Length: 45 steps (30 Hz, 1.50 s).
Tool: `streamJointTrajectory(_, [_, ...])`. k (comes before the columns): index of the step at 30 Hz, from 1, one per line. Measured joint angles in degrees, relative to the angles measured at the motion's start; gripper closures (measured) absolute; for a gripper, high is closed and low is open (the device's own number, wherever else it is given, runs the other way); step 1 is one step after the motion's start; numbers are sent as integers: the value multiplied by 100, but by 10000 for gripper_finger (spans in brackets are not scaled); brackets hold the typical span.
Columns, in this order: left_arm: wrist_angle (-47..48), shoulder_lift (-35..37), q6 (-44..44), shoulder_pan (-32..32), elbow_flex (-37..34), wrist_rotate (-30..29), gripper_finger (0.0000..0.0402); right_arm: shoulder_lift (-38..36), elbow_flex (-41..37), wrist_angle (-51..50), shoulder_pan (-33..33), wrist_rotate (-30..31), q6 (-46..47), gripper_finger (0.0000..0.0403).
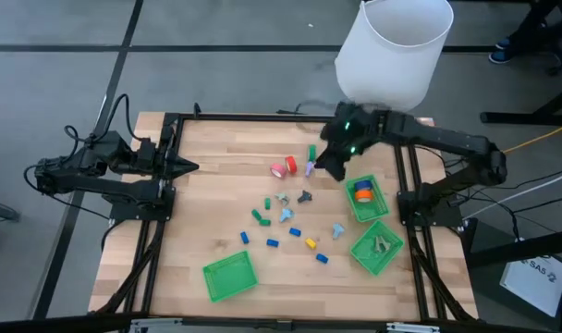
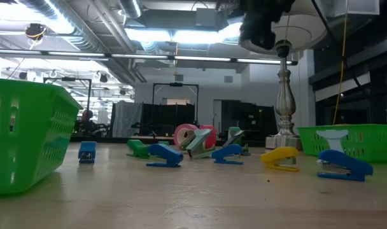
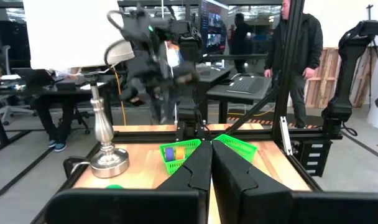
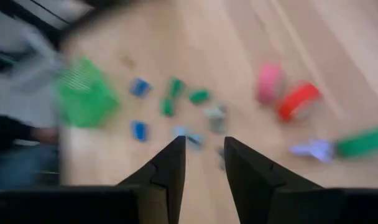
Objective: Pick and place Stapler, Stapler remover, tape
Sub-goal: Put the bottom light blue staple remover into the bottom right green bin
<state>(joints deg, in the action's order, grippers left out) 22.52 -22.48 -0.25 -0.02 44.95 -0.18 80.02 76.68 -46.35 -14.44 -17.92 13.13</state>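
Note:
A red and a pink tape roll (image 1: pixel 283 168) lie side by side on the table's far middle, and show in the low view as tape rolls (image 2: pixel 195 136) and in the right wrist view as tape rolls (image 4: pixel 285 92). Small blue, green and yellow staplers (image 1: pixel 281 236) and grey staple removers (image 1: pixel 293 198) are scattered mid-table. My right gripper (image 1: pixel 332 165) hovers open and empty above the table, right of the tape, its fingertips (image 4: pixel 204 154) apart. My left gripper (image 1: pixel 187 167) waits shut at the left edge, seen in its own view as the left gripper (image 3: pixel 209 163).
Three green baskets stand on the table: one (image 1: pixel 366 199) holding orange and blue rolls, one (image 1: pixel 378 246) with removers, one (image 1: pixel 230 276) near the front. A lamp with a white shade (image 1: pixel 395 46) stands at the far edge. A person (image 3: pixel 295 50) stands beyond the table.

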Motion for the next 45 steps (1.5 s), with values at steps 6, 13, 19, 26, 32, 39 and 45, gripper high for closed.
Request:
streamJointTrajectory(6, [0,2,0,-1,0,-1,394,173,-1268,1037,920,672,-98,288])
streamJointTrajectory(13, [0,2,0,-1,0,1,395,256,-2209,2109,1688,-72,2061,288])
streamJointTrajectory(19, [0,2,0,1,0,0,396,258,-2218,2292,2324,-155,2390,288])
streamJointTrajectory(26, [0,2,0,1,0,1,396,256,-2201,2806,2713,-268,2550,288])
streamJointTrajectory(32, [0,2,0,0,0,1,393,256,-2198,3074,2782,18,2564,288])
streamJointTrajectory(39, [0,2,0,-1,0,1,395,313,-2194,2807,2786,309,2911,282])
streamJointTrajectory(45, [0,0,0,-1,0,1,395,567,-2193,2727,3013,459,3551,235])
